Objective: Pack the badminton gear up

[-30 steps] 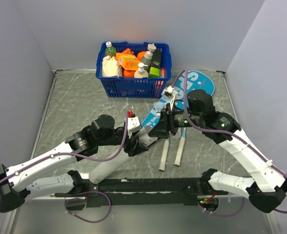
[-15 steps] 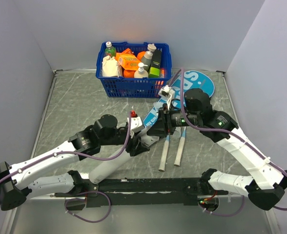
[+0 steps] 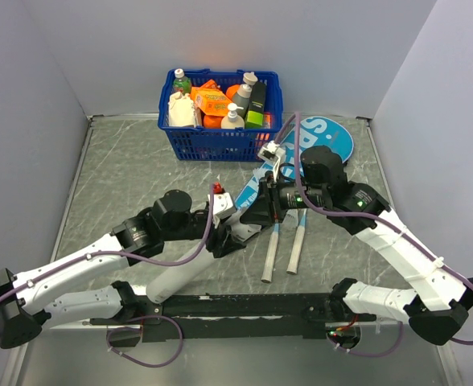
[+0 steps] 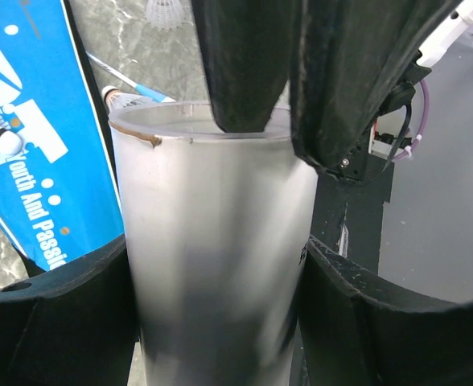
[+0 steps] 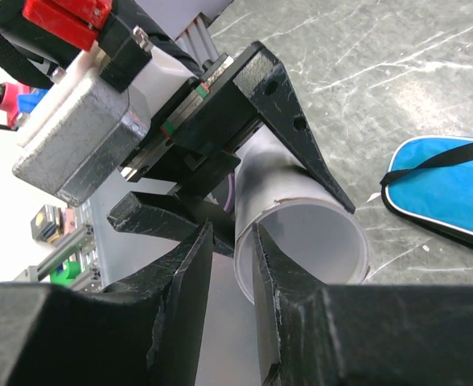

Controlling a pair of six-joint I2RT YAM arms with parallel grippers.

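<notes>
1. Top external view: I am seeing the left gripper (image 3: 230,233) holding the tube (image 3: 184,273) near its far, open end. The tube is lying slantwise, with its other end pointing back toward the arm bases.
2. Left wrist view is showing that grip close up. One pad is sitting on each side of the tube, and the jaws are standing wide around its wall and touching it.
3. The right gripper (image 3: 264,212) is meeting the tube's open end from the right.
4. Right wrist view: its fingers are standing with a narrow gap and straddling the rim, one over the mouth and the other outside the wall. I am not able to tell whether they are pressing on the wall.
5. The rackets (image 3: 270,257) are lying side by side on the table (image 3: 124,177), just right of the tube. Their white handles are pointing toward the arm bases and their shafts are running under the right arm.
6. The case (image 3: 333,137) is lying at the far right, just beside the basket (image 3: 220,146), with its narrow end reaching down toward the grippers.
7. The shuttlecock (image 4: 166,10) is showing blurred in the left wrist view, lying on the table beyond the tube's mouth and apart from it.
8. The basket is standing at the back wall, holding bottles and orange packs.
</notes>
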